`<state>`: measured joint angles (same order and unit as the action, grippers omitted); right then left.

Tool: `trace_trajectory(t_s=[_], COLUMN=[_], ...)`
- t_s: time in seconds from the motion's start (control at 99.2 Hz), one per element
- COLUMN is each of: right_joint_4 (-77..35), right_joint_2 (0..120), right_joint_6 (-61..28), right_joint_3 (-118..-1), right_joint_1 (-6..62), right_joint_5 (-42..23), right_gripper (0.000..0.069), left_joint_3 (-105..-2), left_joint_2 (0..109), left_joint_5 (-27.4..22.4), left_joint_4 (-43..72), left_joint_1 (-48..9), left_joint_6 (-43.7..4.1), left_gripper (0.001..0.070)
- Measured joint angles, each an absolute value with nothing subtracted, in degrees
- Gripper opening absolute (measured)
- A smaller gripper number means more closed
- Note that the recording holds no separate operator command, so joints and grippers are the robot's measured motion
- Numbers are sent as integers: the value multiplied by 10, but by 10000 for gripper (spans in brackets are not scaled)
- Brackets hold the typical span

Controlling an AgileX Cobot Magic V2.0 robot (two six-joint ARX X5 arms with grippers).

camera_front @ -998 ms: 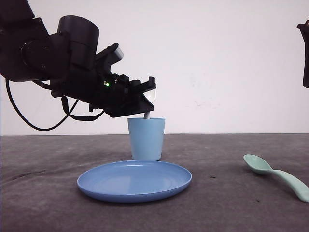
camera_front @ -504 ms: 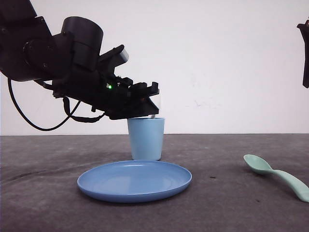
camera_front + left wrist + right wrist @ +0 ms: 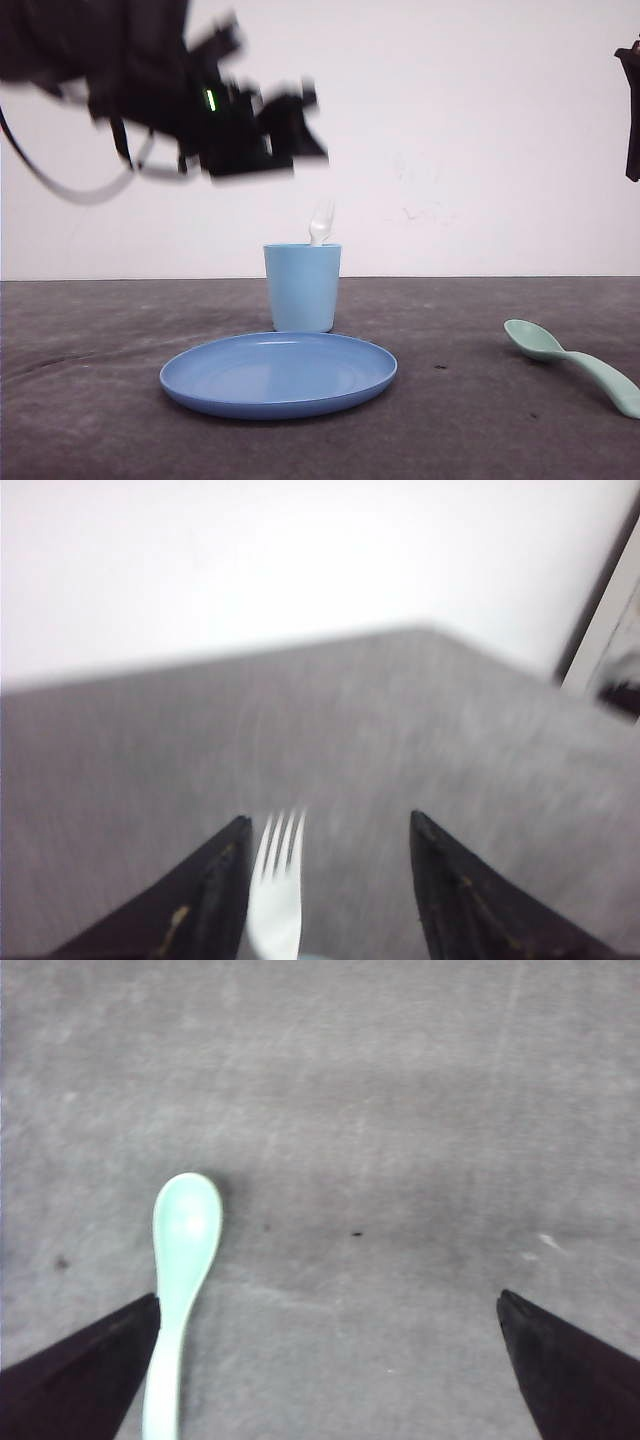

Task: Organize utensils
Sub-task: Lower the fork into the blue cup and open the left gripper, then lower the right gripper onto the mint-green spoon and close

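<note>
Motion blur smears the left arm [image 3: 120,70] in the front view, where it now sits well above the cup [image 3: 302,287]; half a second ago it was sharp and its tip rested right at the cup's rim. The left gripper [image 3: 285,125] has let go of the fork [image 3: 321,222], which stands in the cup with its white tines poking above the rim, tilted slightly right. Earlier those tines were hidden behind the black fingers. The cup, the blue plate [image 3: 278,374] in front of it and the spoon [image 3: 572,363] lying well to the right on the grey table [image 3: 470,420] have not moved.

From the left wrist the gripper [image 3: 330,825] is spread open, its two dark fingers [image 3: 205,900] apart with the fork [image 3: 275,895] between them and touching neither; the four tines can be counted here, which the front view is too small to show.

At the right edge of the front view only a dark sliver of the right arm [image 3: 631,110] hangs high. Its wrist camera gives what the front cannot: the right gripper [image 3: 330,1310] held wide open above the table, and the mint-green spoon [image 3: 180,1270] seen from overhead, bowl up, its handle running beside one finger [image 3: 85,1370].
</note>
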<state>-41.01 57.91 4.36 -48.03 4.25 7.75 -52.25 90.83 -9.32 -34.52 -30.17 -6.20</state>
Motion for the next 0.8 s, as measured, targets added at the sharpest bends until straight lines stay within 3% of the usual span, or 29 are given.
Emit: trace_trajectory(t_s=[0.192, 0.433, 0.645, 0.796], right_joint_4=[-408, -382, -346, -313], right_joint_2=[587, 634, 708, 768], right_joint_6=[60, 91, 110, 120], right_joint_3=[-480, -480, -480, -480], right_joint_1=[90, 177, 211, 210], right_joint_5=[73, 32, 30, 29], right_gripper=[679, 679, 679, 679], left_joint_3=[-523, -523, -517, -476], left_joint_2=[767, 588, 515, 468], left_joint_5=[-93, -91, -90, -90], left_joint_4=[-202, 14, 162, 202], left_joint_1=[-249, -138, -39, -4], left_joint_6=[-62, -52, -31, -30], left_gripper=[298, 298, 298, 298])
